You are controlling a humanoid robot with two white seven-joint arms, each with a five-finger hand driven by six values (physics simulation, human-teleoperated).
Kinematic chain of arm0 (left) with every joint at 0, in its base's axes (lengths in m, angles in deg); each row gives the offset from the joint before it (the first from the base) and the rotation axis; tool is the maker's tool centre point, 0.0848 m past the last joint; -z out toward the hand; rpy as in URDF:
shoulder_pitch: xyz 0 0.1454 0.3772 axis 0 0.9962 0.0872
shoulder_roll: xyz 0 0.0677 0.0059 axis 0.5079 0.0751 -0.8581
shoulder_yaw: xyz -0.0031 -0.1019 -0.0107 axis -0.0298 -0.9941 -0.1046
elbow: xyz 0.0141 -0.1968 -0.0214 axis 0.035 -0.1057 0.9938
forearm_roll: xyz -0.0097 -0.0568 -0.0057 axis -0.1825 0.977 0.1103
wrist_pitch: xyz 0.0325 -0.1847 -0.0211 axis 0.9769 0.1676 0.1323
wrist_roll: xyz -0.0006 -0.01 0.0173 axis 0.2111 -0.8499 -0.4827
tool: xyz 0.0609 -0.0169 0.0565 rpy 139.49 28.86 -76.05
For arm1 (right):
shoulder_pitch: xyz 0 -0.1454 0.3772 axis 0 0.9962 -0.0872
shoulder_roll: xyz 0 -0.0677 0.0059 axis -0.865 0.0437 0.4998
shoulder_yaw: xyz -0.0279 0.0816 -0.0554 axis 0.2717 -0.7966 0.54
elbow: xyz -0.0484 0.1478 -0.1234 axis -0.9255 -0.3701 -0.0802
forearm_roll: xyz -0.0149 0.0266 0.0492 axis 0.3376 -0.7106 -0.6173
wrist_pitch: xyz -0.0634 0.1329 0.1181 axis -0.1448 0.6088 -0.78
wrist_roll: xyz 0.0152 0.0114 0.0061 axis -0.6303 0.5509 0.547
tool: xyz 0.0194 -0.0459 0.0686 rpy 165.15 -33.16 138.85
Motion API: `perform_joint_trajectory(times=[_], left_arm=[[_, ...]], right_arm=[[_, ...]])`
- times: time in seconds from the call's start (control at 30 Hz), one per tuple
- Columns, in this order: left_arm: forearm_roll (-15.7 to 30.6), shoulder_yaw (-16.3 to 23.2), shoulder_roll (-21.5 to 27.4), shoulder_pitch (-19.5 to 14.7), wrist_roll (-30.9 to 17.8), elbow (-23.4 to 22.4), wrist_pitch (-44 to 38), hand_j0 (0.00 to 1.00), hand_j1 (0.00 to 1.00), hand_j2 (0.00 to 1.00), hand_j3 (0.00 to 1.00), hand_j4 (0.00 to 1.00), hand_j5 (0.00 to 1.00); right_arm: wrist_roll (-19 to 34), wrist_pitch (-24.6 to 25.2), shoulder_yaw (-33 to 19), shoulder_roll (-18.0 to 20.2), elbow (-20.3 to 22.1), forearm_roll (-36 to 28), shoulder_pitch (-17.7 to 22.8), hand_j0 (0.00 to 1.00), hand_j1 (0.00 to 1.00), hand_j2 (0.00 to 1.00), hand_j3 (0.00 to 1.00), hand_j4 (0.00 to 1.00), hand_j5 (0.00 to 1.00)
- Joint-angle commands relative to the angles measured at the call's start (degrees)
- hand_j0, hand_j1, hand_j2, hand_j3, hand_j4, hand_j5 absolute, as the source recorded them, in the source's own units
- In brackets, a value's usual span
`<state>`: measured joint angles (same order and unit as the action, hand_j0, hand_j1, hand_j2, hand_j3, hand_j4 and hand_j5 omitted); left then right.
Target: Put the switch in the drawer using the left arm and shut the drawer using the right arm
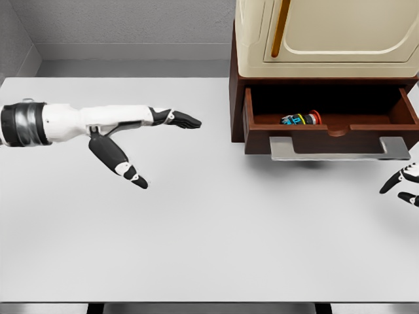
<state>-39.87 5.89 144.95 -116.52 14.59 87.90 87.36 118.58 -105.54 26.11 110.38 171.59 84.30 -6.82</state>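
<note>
The switch, a small dark object with yellow, blue and red parts, lies inside the open brown drawer. A grey handle runs along the drawer's front. My left hand hovers over the table well to the left of the drawer, fingers spread and holding nothing. Only the fingertips of my right hand show at the right edge, below and right of the handle, relaxed and empty.
The drawer belongs to a brown cabinet with a cream unit and a wooden door handle on top. The white table spreads in front, with grey walls behind.
</note>
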Motion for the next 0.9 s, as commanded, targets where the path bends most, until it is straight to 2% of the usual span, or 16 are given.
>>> perform_joint_trajectory(times=[0.0,0.13,0.17,0.2,0.23,0.27,0.33,0.37,0.4,0.47,0.57,0.87], left_arm=[[-3.39,-3.75,1.87,0.00,-0.39,-0.20,8.45,1.00,1.00,1.00,1.00,1.00,1.00],[-6.29,-3.58,1.78,-0.08,-0.39,-0.03,8.98,1.00,1.00,1.00,1.00,1.00,1.00],[-6.29,-1.91,2.57,-1.75,-0.39,-0.03,9.06,1.00,1.00,1.00,1.00,1.00,1.00],[-6.37,3.88,3.62,-7.46,-0.39,-0.11,8.98,1.00,1.00,1.00,1.00,1.00,1.00],[-6.64,5.83,3.54,-9.23,-0.39,-0.11,8.80,1.00,1.00,1.00,1.00,1.00,1.00],[-9.35,7.06,3.54,-10.10,-0.39,-0.20,8.62,1.00,1.00,1.00,1.00,1.00,1.00],[-22.97,8.38,3.63,-13.09,-0.39,-0.82,8.54,1.00,1.00,1.00,1.00,1.00,1.00],[-27.11,8.55,3.62,-13.80,-0.39,-0.90,8.54,1.00,1.00,1.00,1.00,1.00,1.00],[-28.52,8.73,3.63,-14.06,-0.39,-0.99,8.54,1.00,1.00,1.00,1.00,1.00,1.00],[-29.32,11.45,3.54,-15.56,-0.39,-3.10,8.54,1.00,1.00,1.00,1.00,1.00,1.00],[-29.32,11.54,3.54,-16.61,-0.39,-3.19,8.54,1.00,1.00,1.00,1.00,1.00,1.00],[-29.32,11.72,3.45,-16.70,-0.39,-3.19,8.54,1.00,1.00,1.00,1.00,1.00,1.00]], right_arm=[[-0.02,0.16,0.03,0.09,0.02,-0.43,-0.09,0.53,0.53,0.53,0.53,0.53,0.53],[-0.02,0.16,0.20,0.53,0.02,-0.43,-1.14,0.53,0.53,0.53,0.53,0.53,0.53],[-0.02,0.16,0.29,0.97,0.02,-0.43,-1.32,0.53,0.53,0.53,0.53,0.53,0.53],[-0.02,0.16,1.43,1.06,0.02,-0.43,-2.02,0.53,0.53,0.53,0.53,0.53,0.53],[-0.02,0.16,2.57,1.06,0.02,-0.43,-2.64,0.53,0.53,0.53,0.53,0.53,0.53],[-0.02,0.16,2.75,1.06,0.02,-0.43,-2.72,0.53,0.53,0.53,0.53,0.53,0.53],[-0.02,0.16,3.19,1.06,0.02,-0.43,-3.87,0.53,0.53,0.53,0.53,0.53,0.53],[-0.02,0.16,3.19,1.06,0.02,-0.43,-4.04,0.53,0.53,0.53,0.53,0.53,0.53],[-0.02,0.16,3.19,1.06,0.02,-0.43,-4.04,0.53,0.53,0.53,0.53,0.53,0.53],[-0.02,0.16,3.19,1.14,-0.06,-0.43,-4.48,0.53,0.53,0.53,0.53,0.53,0.53],[-0.02,0.16,3.19,1.06,-0.06,-0.51,-5.10,0.53,0.53,0.53,0.53,0.53,0.53],[-0.02,0.16,4.77,1.23,-0.42,-0.51,-8.17,0.54,0.54,0.54,0.54,0.54,0.54]])
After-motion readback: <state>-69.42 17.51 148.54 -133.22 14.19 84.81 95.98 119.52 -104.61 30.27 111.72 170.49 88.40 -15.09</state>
